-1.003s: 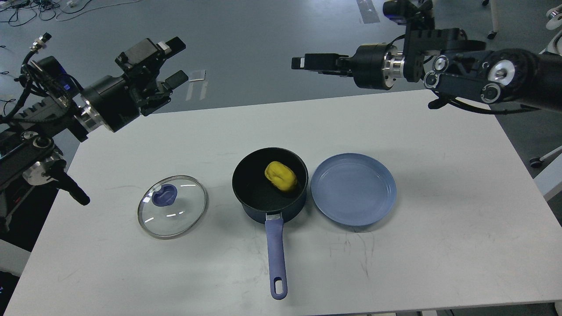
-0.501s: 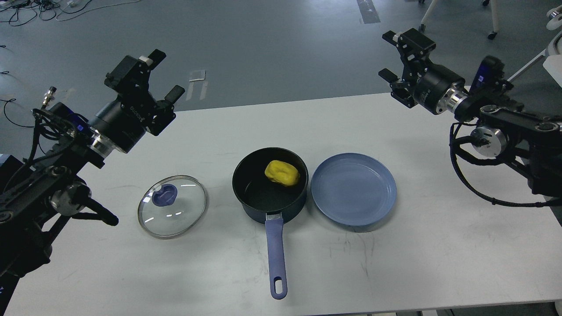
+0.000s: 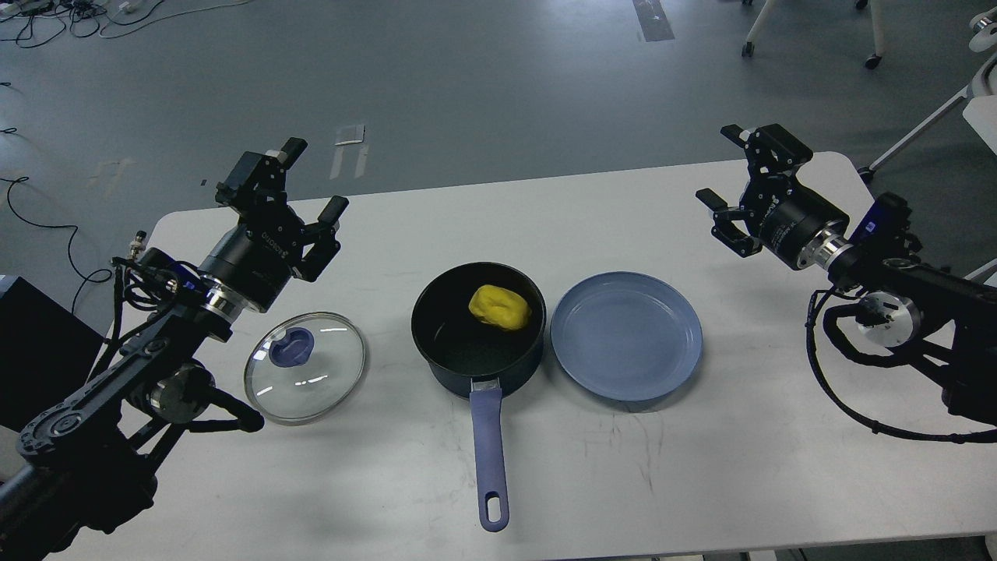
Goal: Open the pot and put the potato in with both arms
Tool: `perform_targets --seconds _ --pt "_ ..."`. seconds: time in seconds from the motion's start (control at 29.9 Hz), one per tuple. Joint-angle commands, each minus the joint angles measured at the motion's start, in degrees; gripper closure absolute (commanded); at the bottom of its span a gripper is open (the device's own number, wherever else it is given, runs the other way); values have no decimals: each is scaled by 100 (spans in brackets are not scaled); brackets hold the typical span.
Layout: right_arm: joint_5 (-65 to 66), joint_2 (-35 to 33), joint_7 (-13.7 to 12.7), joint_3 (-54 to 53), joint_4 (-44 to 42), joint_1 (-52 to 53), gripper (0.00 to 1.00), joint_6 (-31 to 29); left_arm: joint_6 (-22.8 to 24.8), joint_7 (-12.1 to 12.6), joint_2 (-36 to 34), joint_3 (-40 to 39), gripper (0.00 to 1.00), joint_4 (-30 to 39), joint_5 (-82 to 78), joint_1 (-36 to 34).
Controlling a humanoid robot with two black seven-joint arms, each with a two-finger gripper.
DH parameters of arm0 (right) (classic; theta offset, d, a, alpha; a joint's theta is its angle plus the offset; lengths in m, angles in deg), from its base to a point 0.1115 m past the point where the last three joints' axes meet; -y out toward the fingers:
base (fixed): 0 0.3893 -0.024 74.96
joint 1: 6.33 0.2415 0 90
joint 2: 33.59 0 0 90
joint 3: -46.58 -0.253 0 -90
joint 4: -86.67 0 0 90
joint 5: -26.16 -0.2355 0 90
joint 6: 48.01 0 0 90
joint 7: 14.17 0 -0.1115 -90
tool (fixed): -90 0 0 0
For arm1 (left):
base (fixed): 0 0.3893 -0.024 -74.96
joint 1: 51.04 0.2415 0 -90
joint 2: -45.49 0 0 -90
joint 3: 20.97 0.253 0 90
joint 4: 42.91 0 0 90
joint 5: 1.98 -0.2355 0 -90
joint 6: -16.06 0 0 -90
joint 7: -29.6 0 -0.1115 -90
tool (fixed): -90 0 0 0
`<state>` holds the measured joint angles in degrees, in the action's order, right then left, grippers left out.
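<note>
The pot (image 3: 478,327) stands uncovered near the middle of the white table (image 3: 779,467), and the potato (image 3: 500,308) lies inside it on the black bottom, toward the far right of the bowl, so by the look of things both parts of the job are done. The long handle (image 3: 489,456) points straight toward the near edge, which leaves both sides of the pot free for an arm to come in from left or right. The glass lid (image 3: 305,366) lies flat on the table just left of the pot, apart from it, with its blue knob (image 3: 291,346) showing through the glass; set there it is out of the way of the pot's mouth yet within easy reach of the left arm. Just right of the pot, close to or touching its rim, sits a shallow blue plate (image 3: 627,335) with nothing on it, likely the place the potato came from. The left gripper (image 3: 300,185) hangs over the far left of the table, beyond the lid, with its two fingers spread wide and nothing between them. The right gripper (image 3: 734,175) hangs over the far right of the table, well apart from the plate, fingers likewise spread wide and holding nothing. Both arms keep clear of the pot, which suits a finished task rather than a fresh reach.
</note>
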<state>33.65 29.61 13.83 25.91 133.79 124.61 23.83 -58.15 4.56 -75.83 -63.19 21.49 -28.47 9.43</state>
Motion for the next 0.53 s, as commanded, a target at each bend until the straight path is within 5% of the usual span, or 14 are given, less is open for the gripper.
perform_targets --seconds 0.0,0.5 --pt "7 26 1 10 -10 -86 0 -3 11 42 46 -24 3 -76 3 9" --pt "-2 123 1 45 25 -182 0 14 20 42 46 -24 2 -76 -6 9"
